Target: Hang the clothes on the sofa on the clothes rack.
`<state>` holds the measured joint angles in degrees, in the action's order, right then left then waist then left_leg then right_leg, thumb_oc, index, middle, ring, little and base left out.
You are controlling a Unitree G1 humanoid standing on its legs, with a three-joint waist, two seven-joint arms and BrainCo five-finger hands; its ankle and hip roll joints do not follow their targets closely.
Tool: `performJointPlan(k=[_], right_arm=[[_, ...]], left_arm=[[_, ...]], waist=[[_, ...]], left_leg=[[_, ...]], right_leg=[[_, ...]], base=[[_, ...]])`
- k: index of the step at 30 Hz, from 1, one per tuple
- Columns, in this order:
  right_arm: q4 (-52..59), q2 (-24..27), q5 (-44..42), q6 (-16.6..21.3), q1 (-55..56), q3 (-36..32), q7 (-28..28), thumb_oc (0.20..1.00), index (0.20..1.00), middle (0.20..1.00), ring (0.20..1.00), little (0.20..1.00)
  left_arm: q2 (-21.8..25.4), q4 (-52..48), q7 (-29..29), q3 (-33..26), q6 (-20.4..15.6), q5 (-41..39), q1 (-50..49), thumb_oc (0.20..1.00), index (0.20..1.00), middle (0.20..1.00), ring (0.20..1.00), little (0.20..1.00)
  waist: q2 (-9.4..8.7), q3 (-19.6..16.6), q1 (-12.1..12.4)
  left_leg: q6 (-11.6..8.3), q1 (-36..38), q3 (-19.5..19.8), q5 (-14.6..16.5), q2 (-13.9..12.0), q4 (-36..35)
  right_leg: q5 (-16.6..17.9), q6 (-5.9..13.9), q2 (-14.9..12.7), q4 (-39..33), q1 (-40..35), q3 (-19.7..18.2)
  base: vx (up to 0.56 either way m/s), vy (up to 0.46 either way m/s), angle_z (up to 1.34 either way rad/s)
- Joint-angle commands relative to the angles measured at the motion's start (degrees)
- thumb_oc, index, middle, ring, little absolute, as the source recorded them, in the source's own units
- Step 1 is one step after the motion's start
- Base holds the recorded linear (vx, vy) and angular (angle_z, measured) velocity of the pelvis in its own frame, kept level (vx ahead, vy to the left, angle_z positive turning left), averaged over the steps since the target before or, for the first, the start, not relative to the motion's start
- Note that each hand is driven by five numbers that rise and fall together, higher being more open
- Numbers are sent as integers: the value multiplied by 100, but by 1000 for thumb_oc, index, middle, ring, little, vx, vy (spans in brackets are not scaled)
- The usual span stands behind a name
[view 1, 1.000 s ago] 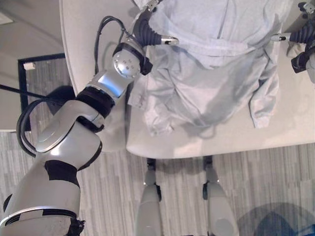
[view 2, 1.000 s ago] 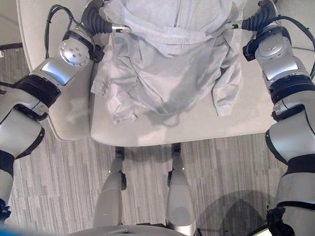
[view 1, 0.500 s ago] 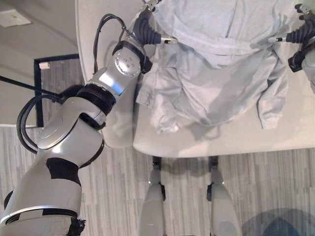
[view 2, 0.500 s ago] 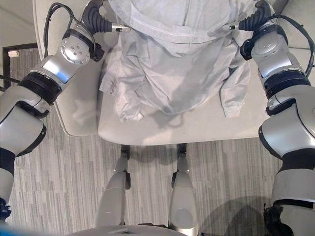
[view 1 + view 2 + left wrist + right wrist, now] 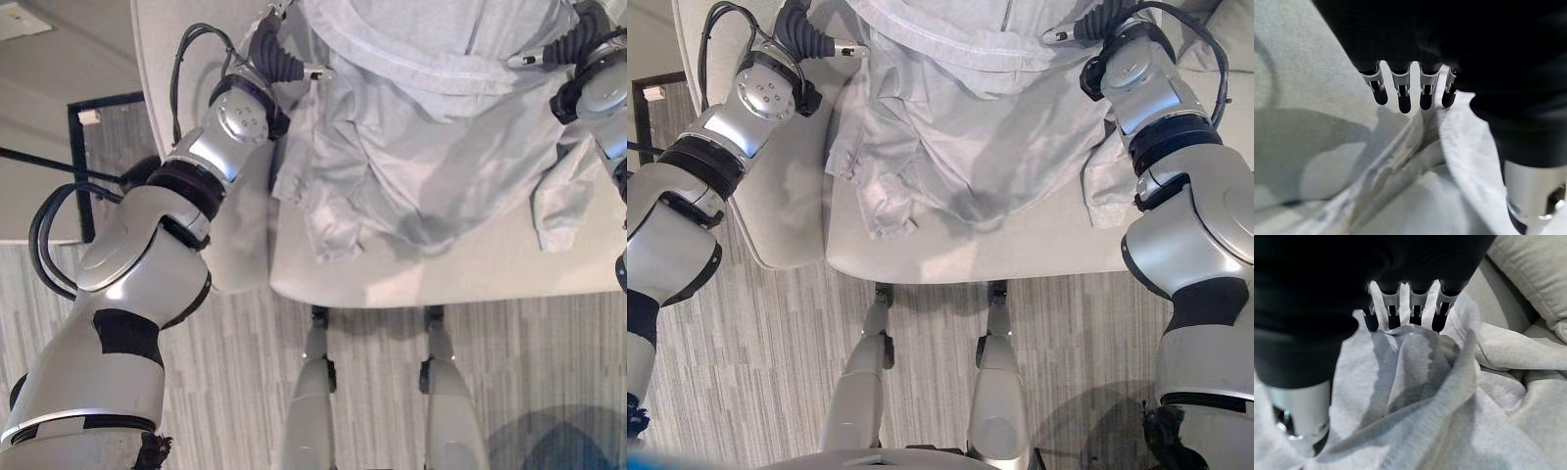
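A light grey zip-up garment (image 5: 441,147) lies spread over the pale sofa seat (image 5: 1019,245), with its hem and a sleeve hanging toward the front edge. My left hand (image 5: 265,54) is at the garment's upper left. In the left wrist view its fingers (image 5: 1400,93) are spread open at the cloth's edge beside the zip, and a fold of cloth runs back toward the thumb. My right hand (image 5: 1097,20) is at the upper right. Its fingers (image 5: 1415,303) are dug into bunched fabric (image 5: 1415,382).
The sofa's left armrest (image 5: 784,215) runs beside my left arm. A beige cushion (image 5: 1533,274) lies past the right hand. Striped grey carpet (image 5: 754,372) spreads in front of the sofa, with a dark-framed mat (image 5: 88,147) at the left.
The view has shifted a little. My right hand has come inward over the cloth, so the garment's right sleeve sits partly behind my right arm.
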<state>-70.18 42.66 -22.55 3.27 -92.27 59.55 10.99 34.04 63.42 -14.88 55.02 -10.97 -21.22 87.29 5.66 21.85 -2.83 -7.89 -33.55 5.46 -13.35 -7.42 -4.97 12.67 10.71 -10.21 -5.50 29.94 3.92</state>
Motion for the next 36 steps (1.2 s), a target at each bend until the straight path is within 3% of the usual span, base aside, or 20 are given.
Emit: performJointPlan(k=[1,25,36], right_arm=[[-327,-2,-36,198,-833,271,18,1000,1000,1000,1000,1000],[-1220,-563,565,-168,-1223,602,215,1000,1000,1000,1000,1000],[-1070,-824,262,-106,-1205,635,142,1000,1000,1000,1000,1000]], left_arm=[[94,412,-45,138,-128,98,951,1000,1000,1000,1000,1000],[-411,530,-218,452,-22,275,1553,1000,1000,1000,1000,1000],[-576,445,-227,467,-65,157,1618,1000,1000,1000,1000,1000]], waist=[[-48,-59,158],[110,43,254],[73,56,235]], left_leg=[[-354,289,-135,164,-35,-3],[-379,-61,-124,87,-91,-3],[-362,-41,-134,87,-147,-3]], right_leg=[[-195,177,36,209,246,-197],[-226,73,145,330,682,-255],[-256,40,165,375,750,-346]], base=[[0,0,0],[3,-7,-1],[0,0,0]])
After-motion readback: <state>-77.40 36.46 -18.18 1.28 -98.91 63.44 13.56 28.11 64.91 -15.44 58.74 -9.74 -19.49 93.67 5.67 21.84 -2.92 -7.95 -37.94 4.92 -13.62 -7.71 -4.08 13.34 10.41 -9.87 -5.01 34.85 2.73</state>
